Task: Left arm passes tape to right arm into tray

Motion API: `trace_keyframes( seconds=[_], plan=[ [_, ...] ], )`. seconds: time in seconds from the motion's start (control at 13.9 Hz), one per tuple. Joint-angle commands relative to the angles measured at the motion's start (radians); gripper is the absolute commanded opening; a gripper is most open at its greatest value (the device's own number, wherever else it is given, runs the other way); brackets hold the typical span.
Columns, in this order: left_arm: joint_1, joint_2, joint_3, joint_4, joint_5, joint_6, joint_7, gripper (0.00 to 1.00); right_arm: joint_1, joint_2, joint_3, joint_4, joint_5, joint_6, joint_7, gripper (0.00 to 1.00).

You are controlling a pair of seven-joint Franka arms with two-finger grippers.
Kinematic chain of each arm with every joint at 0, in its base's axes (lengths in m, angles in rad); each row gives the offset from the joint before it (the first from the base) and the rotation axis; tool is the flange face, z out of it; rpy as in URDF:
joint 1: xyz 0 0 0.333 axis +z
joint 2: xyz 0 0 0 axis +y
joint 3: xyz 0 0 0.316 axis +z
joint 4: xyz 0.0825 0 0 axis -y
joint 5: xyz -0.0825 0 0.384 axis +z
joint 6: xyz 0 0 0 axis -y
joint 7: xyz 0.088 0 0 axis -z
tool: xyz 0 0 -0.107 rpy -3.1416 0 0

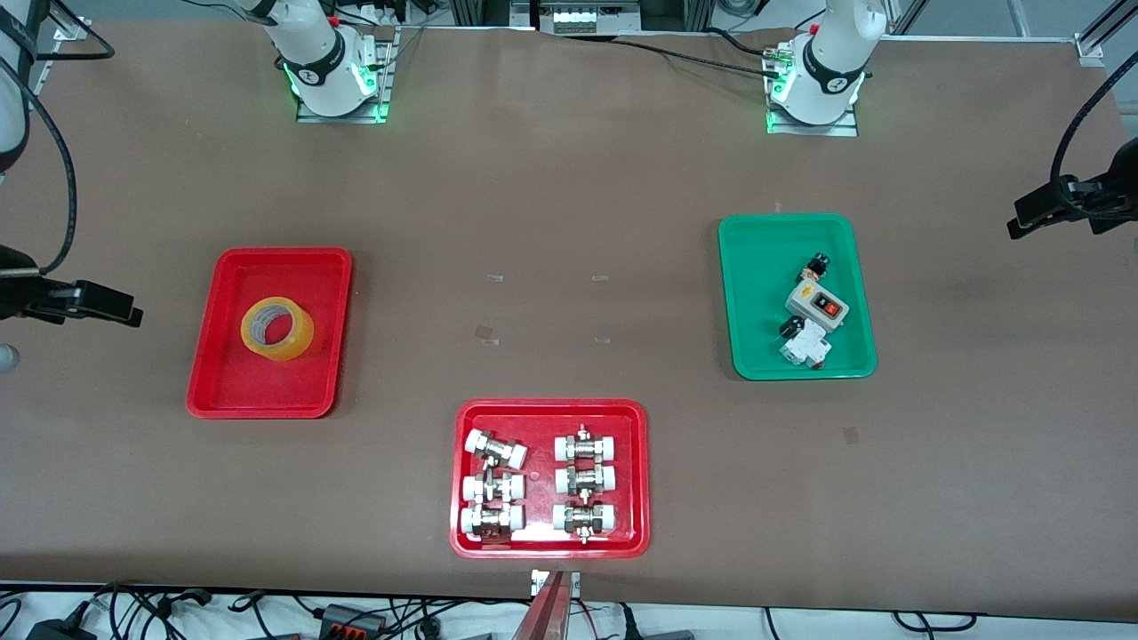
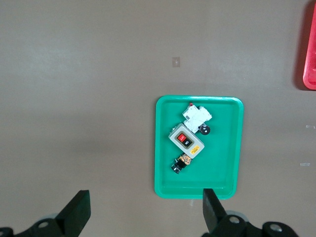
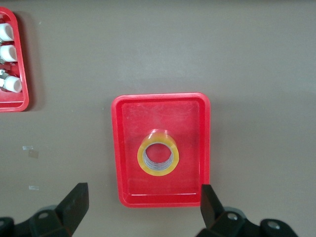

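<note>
Tape point(image 1: 277, 328): one translucent yellow roll, pale core, lying flat inside the plain red tray point(image 1: 222, 373) near its middle, hole upward; touched by neither pincer. The tray sits on the brown surface point(image 1: 551, 222) toward the right arm's end.

Right pincer point(image 3: 140, 212): high over that tray, fingers spread wide, holding nothing.

Left pincer point(image 2: 143, 212): high over the green tray point(image 1: 756, 267), fingers spread wide, holding nothing.

Green tray: toward the left arm's end; holds a grey switch box point(image 1: 816, 307) with red and black buttons, a white breaker point(image 1: 805, 348), and small black parts.

Second red tray point(image 1: 551, 411): nearest the front camera, between the other two; holds six white-capped metal fittings point(image 1: 494, 449) in two columns.
</note>
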Motion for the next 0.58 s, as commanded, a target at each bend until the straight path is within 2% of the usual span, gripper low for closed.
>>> trace_keyframes(
  seconds=[0.0,0.14,0.36,0.5],
  plan=[
    [0.025,-0.015,-0.009,0.007,-0.002,-0.015,0.048,1.00,-0.008,-0.063,0.006,-0.083,-0.017,0.067,0.014,1.00],
    [0.024,-0.014,-0.009,0.010,-0.001,-0.015,0.065,1.00,-0.022,-0.161,0.006,-0.238,-0.017,0.176,-0.001,1.00],
    [0.013,-0.005,-0.009,0.016,-0.002,-0.009,0.061,1.00,-0.025,-0.214,0.006,-0.295,-0.022,0.175,-0.003,1.00],
    [0.007,-0.004,-0.009,0.019,-0.002,-0.009,0.053,1.00,-0.024,-0.284,0.006,-0.405,-0.046,0.215,-0.015,1.00]
  ],
)
